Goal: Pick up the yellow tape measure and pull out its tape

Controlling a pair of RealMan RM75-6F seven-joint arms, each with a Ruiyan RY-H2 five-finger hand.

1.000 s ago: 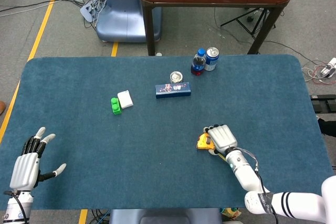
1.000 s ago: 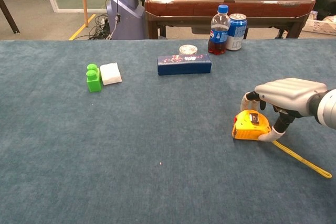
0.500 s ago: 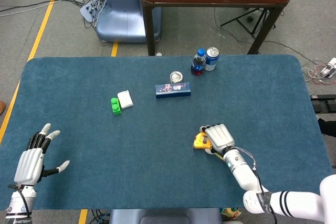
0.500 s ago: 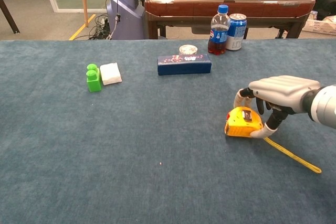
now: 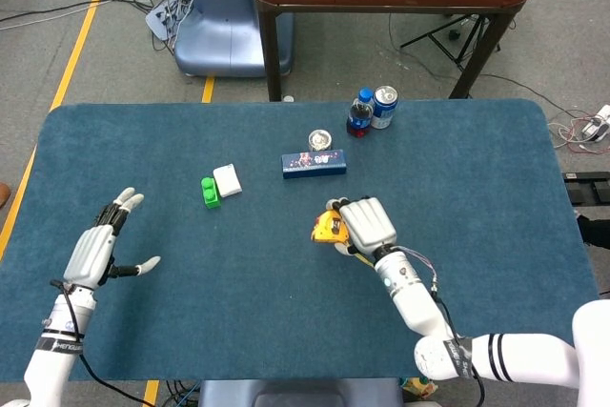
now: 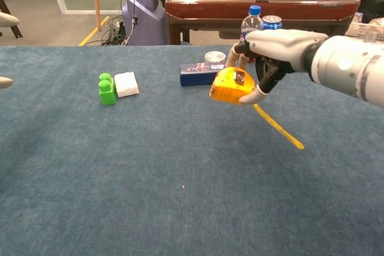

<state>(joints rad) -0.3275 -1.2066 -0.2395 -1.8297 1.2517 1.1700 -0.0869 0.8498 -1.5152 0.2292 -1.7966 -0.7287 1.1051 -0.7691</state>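
With the right hand [image 6: 273,49] gripping the raised tape measure [image 6: 233,86], the spread, empty left hand [image 5: 95,253] must next reach for the yellow case beside those fingers.

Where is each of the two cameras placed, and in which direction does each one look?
Head view: high above the table's near edge, looking steeply down on the blue table; shows both arms, the open left hand and the right hand.
Chest view: lower, but well above the table, looking forward across the table; shows the right hand and only fingertips of the left.
Shared: the right hand holding the yellow tape measure, the green block, the blue box.
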